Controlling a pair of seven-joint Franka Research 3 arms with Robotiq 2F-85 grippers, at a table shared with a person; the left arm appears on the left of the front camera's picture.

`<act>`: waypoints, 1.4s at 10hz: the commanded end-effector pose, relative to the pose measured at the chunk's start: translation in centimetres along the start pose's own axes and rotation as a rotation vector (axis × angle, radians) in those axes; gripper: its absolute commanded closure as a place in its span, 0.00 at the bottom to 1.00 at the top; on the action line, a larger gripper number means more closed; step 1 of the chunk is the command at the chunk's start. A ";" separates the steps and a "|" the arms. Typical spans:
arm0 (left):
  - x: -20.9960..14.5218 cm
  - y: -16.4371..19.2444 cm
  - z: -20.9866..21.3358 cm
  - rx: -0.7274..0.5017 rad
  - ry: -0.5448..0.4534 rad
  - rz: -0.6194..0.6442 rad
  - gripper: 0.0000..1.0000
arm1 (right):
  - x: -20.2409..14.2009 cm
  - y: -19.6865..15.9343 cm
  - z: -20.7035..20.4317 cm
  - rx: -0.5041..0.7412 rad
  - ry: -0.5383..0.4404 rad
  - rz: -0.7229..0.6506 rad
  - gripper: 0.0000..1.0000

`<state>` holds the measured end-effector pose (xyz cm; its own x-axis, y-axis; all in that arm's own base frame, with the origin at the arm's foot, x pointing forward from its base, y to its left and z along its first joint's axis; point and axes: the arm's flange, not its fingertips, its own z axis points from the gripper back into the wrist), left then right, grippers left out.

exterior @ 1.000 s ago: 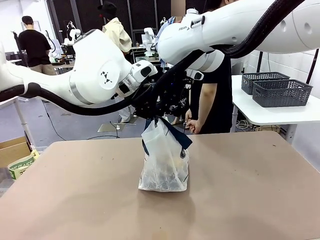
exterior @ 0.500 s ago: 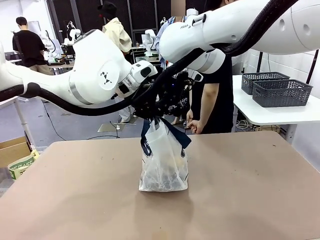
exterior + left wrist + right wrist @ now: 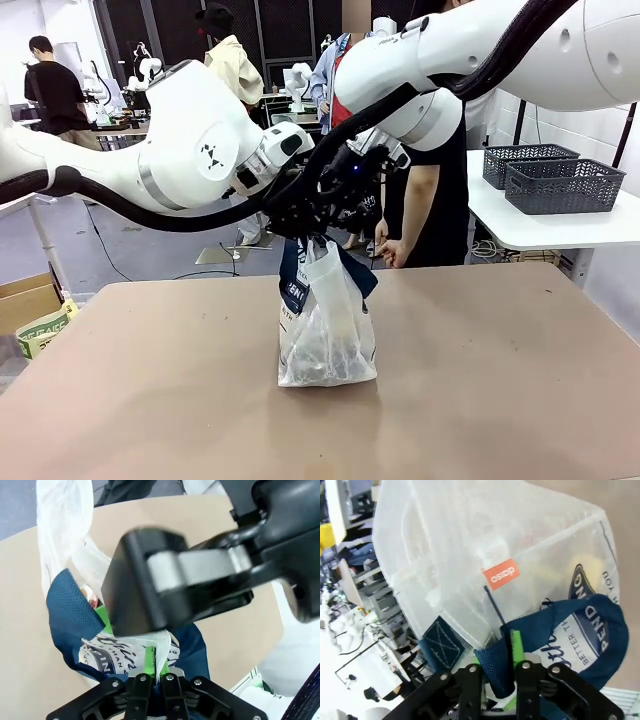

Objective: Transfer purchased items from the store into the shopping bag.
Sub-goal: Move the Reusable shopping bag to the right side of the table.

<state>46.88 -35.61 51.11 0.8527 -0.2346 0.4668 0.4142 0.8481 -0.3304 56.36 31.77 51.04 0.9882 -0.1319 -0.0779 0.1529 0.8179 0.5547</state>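
Two grippers at the top of one bag

Two white arms meet above the brown table (image 3: 520, 400). On it stands the translucent whitish plastic shopping bag (image 3: 327, 335) with navy strap handles (image 3: 555, 617). Left gripper (image 3: 151, 661) has its green pads pressed together on the bag's plastic. Right gripper (image 3: 496, 652) seems slightly parted around a navy strap; grip unclear. Contents look blurred.

glossy white rounded arms (image 3: 190, 140) trailing thick black ribbed cables (image 3: 130, 205), black grippers with green-padded fingers (image 3: 149, 661).
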 end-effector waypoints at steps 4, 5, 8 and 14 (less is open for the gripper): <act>0.1 -0.2 0.2 -0.003 -0.005 -0.002 1.00 | 2.8 -2.0 2.6 0.073 -0.014 -0.085 0.00; 0.1 -0.2 0.2 -0.003 -0.005 -0.002 1.00 | 3.9 -3.4 3.2 0.095 0.013 -0.076 0.00; 0.1 -0.2 0.2 -0.003 -0.005 -0.002 1.00 | 6.8 -8.2 5.7 0.270 0.090 0.190 0.00; 0.1 -0.2 0.2 -0.003 -0.005 -0.002 1.00 | 5.5 -15.7 11.4 0.267 -0.281 0.779 0.00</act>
<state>46.87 -35.72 51.03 0.8529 -0.2362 0.4656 0.4154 0.8473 -0.3309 62.25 12.13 51.97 0.8306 0.2480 0.4986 -0.5349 0.6047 0.5901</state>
